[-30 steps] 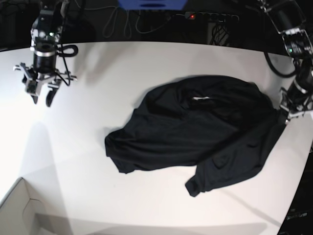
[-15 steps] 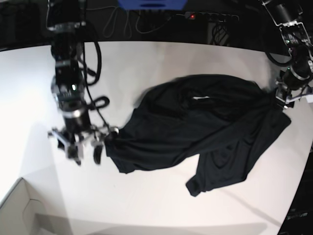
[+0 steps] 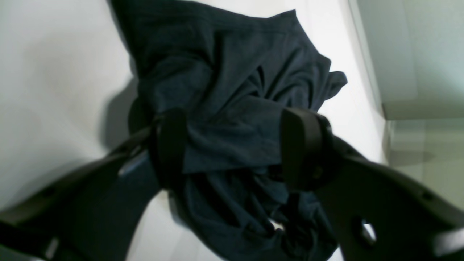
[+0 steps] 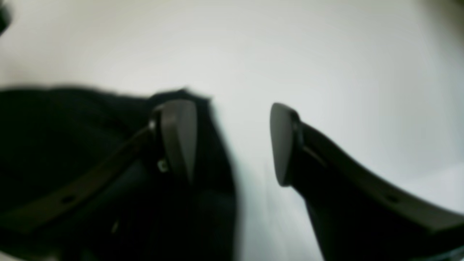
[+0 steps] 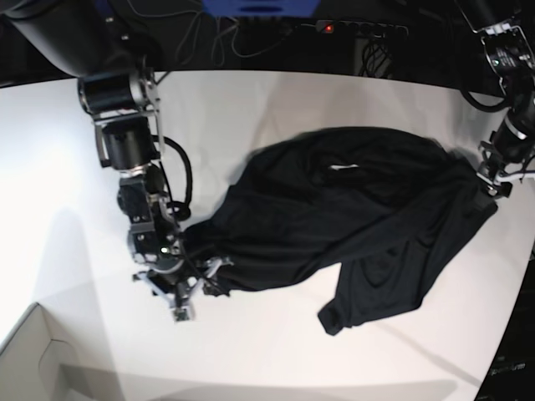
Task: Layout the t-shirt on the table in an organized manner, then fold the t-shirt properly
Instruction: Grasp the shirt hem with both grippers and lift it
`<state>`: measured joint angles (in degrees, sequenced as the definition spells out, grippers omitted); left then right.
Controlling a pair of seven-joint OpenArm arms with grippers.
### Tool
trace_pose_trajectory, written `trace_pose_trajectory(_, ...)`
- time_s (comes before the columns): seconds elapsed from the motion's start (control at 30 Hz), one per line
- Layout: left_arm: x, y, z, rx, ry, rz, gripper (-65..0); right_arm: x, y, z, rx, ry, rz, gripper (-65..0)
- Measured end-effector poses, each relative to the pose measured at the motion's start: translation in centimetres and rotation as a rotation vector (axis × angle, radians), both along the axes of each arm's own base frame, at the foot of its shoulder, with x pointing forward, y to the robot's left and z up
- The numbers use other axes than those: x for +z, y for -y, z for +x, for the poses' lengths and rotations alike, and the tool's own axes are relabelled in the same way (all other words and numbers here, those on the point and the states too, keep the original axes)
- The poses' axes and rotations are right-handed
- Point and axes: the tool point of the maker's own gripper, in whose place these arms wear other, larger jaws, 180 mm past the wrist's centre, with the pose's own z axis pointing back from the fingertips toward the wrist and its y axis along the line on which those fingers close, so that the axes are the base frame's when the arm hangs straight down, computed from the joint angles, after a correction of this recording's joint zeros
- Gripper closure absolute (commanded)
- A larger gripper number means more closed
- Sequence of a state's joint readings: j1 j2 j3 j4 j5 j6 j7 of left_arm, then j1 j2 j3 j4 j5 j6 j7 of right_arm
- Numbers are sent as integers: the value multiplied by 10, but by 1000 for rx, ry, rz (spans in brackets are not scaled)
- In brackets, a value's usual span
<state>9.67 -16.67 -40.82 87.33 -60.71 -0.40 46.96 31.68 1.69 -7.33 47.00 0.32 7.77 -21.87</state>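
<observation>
The black t-shirt point(image 5: 351, 209) lies crumpled across the middle and right of the white table point(image 5: 276, 359). My right gripper point(image 5: 185, 294) is down at the shirt's left corner. In the right wrist view it point(image 4: 230, 141) is open, one finger point(image 4: 177, 137) over the t-shirt point(image 4: 54, 145) edge and bare table point(image 4: 253, 54) between the fingers. My left gripper point(image 5: 493, 180) is at the shirt's right edge. The left wrist view shows it point(image 3: 235, 145) open, with bunched t-shirt point(image 3: 232, 72) fabric lying loose between the fingers over the table point(image 3: 54, 72).
A pale cardboard box corner point(image 5: 33, 359) sits at the table's front left. A power strip point(image 5: 359, 27) and cables lie behind the far edge. The table's curved edge runs close behind my left gripper on the right.
My right arm swept from the far left of the table down to the shirt's left corner. My left gripper opened at the shirt's right edge, and the fabric there settled.
</observation>
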Motion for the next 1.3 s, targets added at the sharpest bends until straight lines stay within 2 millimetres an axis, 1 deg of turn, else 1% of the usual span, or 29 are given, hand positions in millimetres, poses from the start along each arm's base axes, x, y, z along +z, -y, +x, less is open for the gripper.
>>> trace_pose_trajectory(0.07,1,-4,-3,12,1,-1,-390,-7,-4,0,-9,-30,28,-330)
trace_pose_trajectory(0.17,5,-27,-16,83,9,11,-390,-11,-2,1,-24,-39,41,-330)
trace_pose_trajectory(0.23,8,-37,-20,114,14,20,-390,-10,-3,3,-22,-15,48,-330)
trace_pose_trajectory(0.3,10,-41,-20,125,22,21,-390,-13,-9,1,-18,-8,59,-325)
trace_pose_trajectory(0.4,12,-47,-23,140,25,21,-390,-30,-12,-7,-14,-28,65,-322)
trace_pose_trajectory(0.43,14,-50,-24,149,28,26,-390,-32,-12,-8,-16,-2,72,-311)
trace_pose_trajectory(0.47,15,-53,-25,155,30,30,-390,-35,-12,-8,-17,5,76,-289)
trace_pose_trajectory(0.53,17,-56,-26,163,33,34,-390,-39,-12,-7,-21,9,79,-212)
trace_pose_trajectory(0.57,17,-57,-25,165,36,36,-390,-38,-11,-6,-22,16,80,-164)
trace_pose_trajectory(0.63,19,-54,-21,157,41,27,-390,-38,-8,-7,-25,21,78,-35)
trace_pose_trajectory(0.67,22,-55,-18,158,52,27,-390,-38,-8,-10,-30,22,85,0)
trace_pose_trajectory(0.73,31,-57,-10,167,84,26,-390,-32,-6,-15,-28,47,82,0)
trace_pose_trajectory(0.77,37,-59,-5,174,105,30,-390,-31,-4,-21,-26,48,74,0)
trace_pose_trajectory(0.8,42,-58,1,171,122,26,-390,-24,-1,-27,-24,69,59,0)
trace_pose_trajectory(0.87,51,-58,11,169,152,26,-390,4,6,-41,-10,178,48,0)
trace_pose_trajectory(0.93,56,-51,28,146,174,19,-390,32,15,-55,-7,259,12,0)
trace_pose_trajectory(1.0,48,-40,49,117,154,3,-390,69,13,-64,-4,360,19,0)
trace_pose_trajectory(1.03,42,-31,62,97,136,-5,-390,87,10,-69,2,406,27,0)
trace_pose_trajectory(1.07,40,-17,75,69,133,-27,-390,99,7,-77,12,418,29,0)
trace_pose_trajectory(1.1,40,-6,88,43,137,-41,-392,108,4,-87,24,420,29,0)
trace_pose_trajectory(1.13,41,0,99,25,136,-37,-392,118,3,-98,22,443,27,0)
trace_pose_trajectory(1.17,38,8,111,7,127,-38,-392,124,2,-110,26,455,33,0)
trace_pose_trajectory(1.2,35,15,122,-2,120,-44,-392,126,1,-122,26,447,30,0)
trace_pose_trajectory(1.27,21,30,140,-21,74,-49,-393,134,-2,-145,28,454,33,0)
trace_pose_trajectory(1.3,13,45,151,-44,49,-46,-393,140,-4,-155,38,467,40,0)
